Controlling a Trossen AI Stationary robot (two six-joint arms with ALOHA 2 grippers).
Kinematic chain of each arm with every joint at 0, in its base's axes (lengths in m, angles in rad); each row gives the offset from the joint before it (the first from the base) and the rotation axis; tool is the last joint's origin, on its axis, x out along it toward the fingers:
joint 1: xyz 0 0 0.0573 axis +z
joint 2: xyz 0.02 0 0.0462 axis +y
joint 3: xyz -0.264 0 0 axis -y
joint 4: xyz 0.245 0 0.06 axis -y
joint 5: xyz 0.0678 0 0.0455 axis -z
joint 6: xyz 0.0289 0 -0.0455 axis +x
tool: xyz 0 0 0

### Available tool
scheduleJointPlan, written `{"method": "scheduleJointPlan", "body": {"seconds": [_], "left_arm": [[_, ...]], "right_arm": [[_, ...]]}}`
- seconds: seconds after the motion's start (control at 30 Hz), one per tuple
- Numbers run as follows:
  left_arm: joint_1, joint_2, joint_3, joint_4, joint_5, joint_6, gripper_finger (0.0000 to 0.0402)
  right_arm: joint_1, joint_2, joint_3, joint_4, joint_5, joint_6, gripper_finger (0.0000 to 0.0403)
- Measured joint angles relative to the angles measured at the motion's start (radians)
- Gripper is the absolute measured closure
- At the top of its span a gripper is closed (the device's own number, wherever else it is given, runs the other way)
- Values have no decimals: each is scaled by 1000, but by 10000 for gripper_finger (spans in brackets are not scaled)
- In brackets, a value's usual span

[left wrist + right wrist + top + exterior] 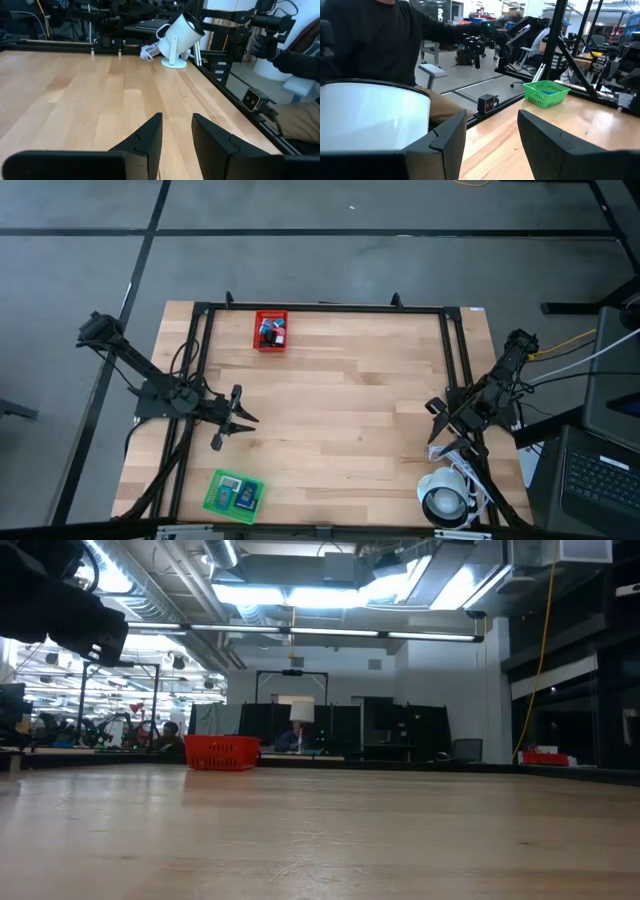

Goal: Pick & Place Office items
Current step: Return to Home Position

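Grippers hang spread and empty, left gripper (176, 117) and right gripper (491, 116); blue and teal office items (236, 494) lie in green bin (208, 502).

The pale wooden desk (340, 410) fills the frame's centre. On it stand a red mesh bin (270, 348) at upper left, a green mesh bin (210, 498) at lower left, and a white lamp with cable (445, 498) at lower right.
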Motion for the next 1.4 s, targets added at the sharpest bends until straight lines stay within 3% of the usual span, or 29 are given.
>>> {"method": "scheduleJointPlan", "body": {"seconds": [0.1, 0.37, 0.67, 0.9, 1.4], "left_arm": [[0, -11, 0, -19, 6, 0, 301], [3, -243, 0, -96, 22, 0, 298], [85, -478, 0, -109, 22, 0, 299], [140, -677, 0, -302, 21, 0, 299], [172, -677, 0, -366, 17, -1, 298]], "right_arm": [[0, 7, 0, 1, 0, -8, 220], [0, 142, 0, -4, -37, 33, 220], [0, 274, 1, -5, -37, 75, 220], [0, 295, 1, -5, -37, 74, 220], [0, 298, 1, -5, -52, 78, 220]]}}
